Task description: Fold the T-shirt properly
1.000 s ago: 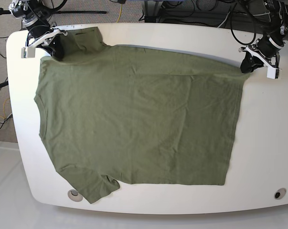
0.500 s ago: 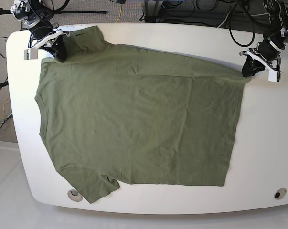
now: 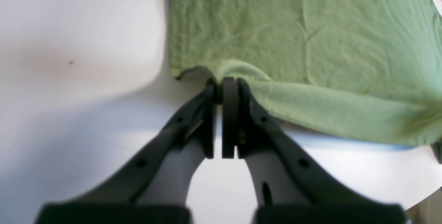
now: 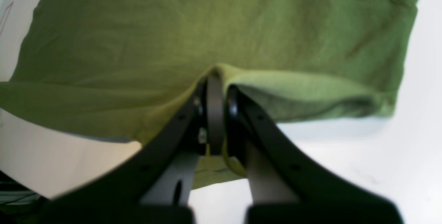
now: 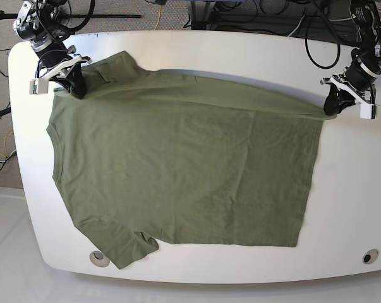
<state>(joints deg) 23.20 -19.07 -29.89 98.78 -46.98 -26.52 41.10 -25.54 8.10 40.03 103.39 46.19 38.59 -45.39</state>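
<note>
left gripper (image 3: 221, 82): black fingers (round holes) | right gripper (image 4: 215, 78): black, matching

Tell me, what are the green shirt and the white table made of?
The T-shirt looks like soft, matte knitted cloth, probably cotton: it wrinkles and bunches where the left gripper pinches it. The table looks hard and smooth with a slight sheen, maybe painted or laminated board; I can't tell which.

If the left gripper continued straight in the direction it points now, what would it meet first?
The left gripper is shut on a hem corner of the T-shirt, so it would likely push straight into that same green cloth, spread on the table just beyond its tips. Height above the table is unclear.
</note>
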